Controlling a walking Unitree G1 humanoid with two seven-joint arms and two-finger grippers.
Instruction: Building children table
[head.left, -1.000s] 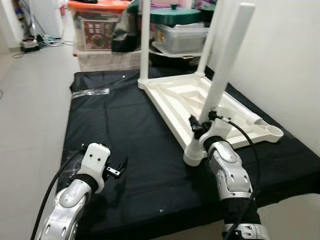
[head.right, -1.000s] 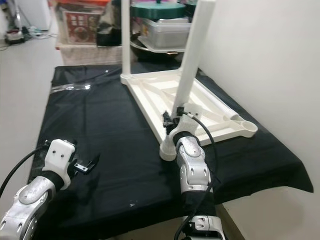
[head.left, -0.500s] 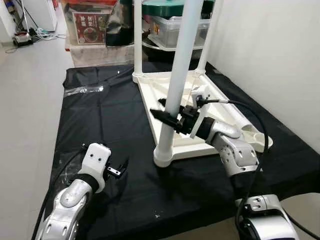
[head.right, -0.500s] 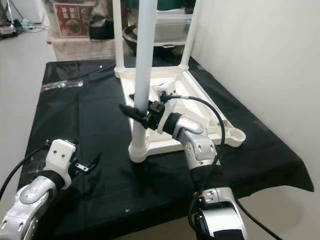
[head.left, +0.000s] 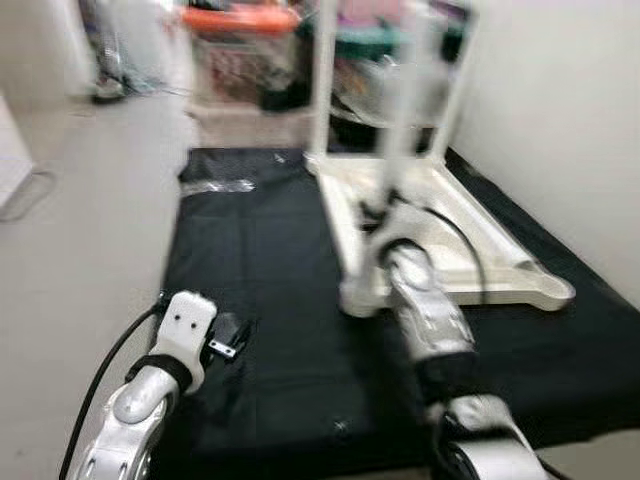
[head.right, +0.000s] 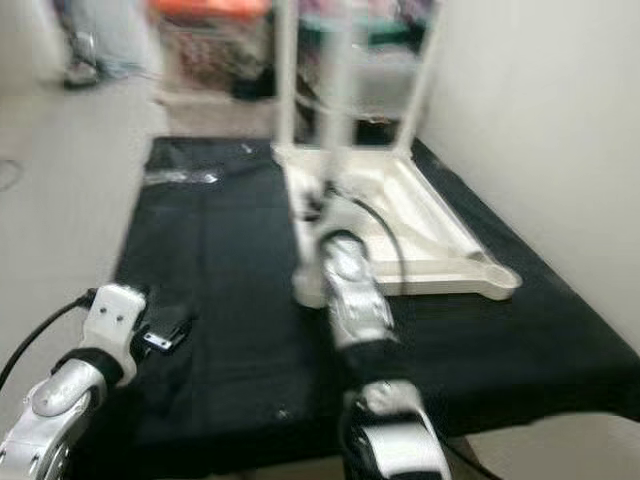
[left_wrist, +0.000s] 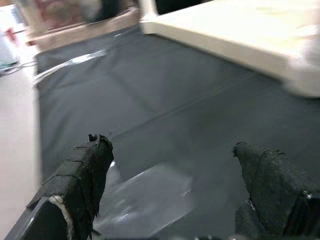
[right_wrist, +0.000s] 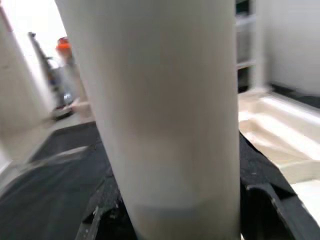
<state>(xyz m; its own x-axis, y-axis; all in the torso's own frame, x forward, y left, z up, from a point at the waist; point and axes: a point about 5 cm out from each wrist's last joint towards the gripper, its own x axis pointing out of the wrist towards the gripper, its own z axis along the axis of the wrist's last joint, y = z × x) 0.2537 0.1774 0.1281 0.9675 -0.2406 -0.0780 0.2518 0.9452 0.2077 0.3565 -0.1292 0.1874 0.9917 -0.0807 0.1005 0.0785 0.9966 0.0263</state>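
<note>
A white children's table (head.left: 455, 235) lies upside down on a black mat (head.left: 260, 260), in a blurred picture. Two legs stand at its far corners. A third white leg (head.left: 400, 120) stands in the near corner socket (head.left: 360, 297). My right gripper (head.left: 385, 212) is shut on this leg low down. In the right wrist view the leg (right_wrist: 165, 110) sits between the black fingers (right_wrist: 262, 180). My left gripper (head.left: 235, 337) hovers low over the mat's near left part. Its fingers (left_wrist: 85, 170) are open with nothing between them.
Storage boxes, one with an orange lid (head.left: 240, 18), stand behind the mat. A white wall (head.left: 560, 100) runs along the right. Bare floor (head.left: 90, 200) lies to the left. A strip of clear plastic (head.left: 215, 186) lies on the mat's far left.
The whole picture has shifted and blurred, so the camera has moved. My right gripper stays on the near leg, which stands upright. The left arm has not visibly moved.
</note>
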